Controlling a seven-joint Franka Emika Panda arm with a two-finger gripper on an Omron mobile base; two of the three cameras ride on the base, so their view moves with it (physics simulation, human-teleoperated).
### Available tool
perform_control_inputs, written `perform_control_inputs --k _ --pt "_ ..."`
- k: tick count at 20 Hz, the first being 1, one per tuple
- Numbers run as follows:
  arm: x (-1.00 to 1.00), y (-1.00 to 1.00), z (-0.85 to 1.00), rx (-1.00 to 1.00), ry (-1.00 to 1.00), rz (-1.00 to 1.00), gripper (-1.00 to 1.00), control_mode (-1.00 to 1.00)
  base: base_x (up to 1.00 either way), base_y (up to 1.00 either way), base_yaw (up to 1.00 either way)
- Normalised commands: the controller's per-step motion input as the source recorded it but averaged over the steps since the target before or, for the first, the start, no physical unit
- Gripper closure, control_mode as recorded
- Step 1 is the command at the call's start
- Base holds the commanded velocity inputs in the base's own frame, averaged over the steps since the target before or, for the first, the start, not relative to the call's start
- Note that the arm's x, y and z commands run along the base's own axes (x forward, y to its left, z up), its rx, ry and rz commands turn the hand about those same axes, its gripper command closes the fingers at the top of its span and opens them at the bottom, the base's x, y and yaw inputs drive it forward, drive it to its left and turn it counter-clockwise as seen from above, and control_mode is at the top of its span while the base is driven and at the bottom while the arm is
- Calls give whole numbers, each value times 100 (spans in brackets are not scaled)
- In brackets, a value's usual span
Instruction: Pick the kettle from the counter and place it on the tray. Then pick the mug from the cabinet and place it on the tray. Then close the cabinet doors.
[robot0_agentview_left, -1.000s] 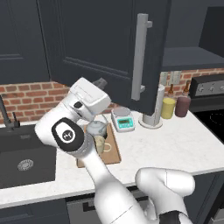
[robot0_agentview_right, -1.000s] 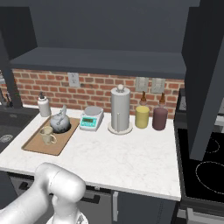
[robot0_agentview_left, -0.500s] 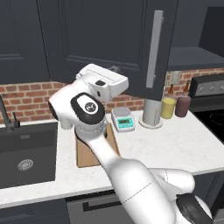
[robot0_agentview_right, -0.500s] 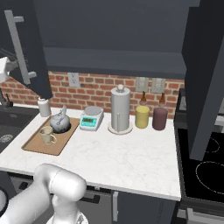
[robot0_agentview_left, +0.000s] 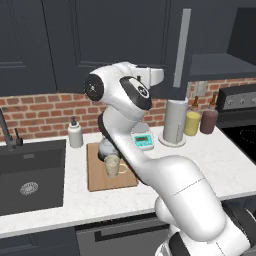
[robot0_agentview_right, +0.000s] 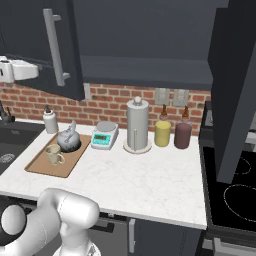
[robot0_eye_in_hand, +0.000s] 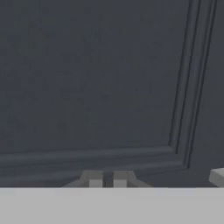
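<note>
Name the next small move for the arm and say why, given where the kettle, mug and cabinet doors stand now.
Probably keep pushing the dark charcoal left cabinet door shut. The silver-grey kettle and beige mug already sit on the light-brown wooden tray, and the shut gripper is right up against that door's panel. The right door also stands open.

From the paper towel holder (robot0_agentview_right: 137, 125), I see bare counter (robot0_agentview_right: 150, 180) in front, canisters (robot0_agentview_right: 172, 134) crowding its right, a scale (robot0_agentview_right: 104, 135) left, and an ajar cabinet door (robot0_agentview_right: 47, 45) overhead-left.
</note>
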Motion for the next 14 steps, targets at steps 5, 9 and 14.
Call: perform_control_inputs --k 5,9,14 --pt "95 -69 -11 1 27 29 100 -100 0 0 0" --pt "100 -40 -25 0 22 23 100 -100 0 0 0" --pt "100 -14 -37 0 6 23 100 -100 0 0 0"
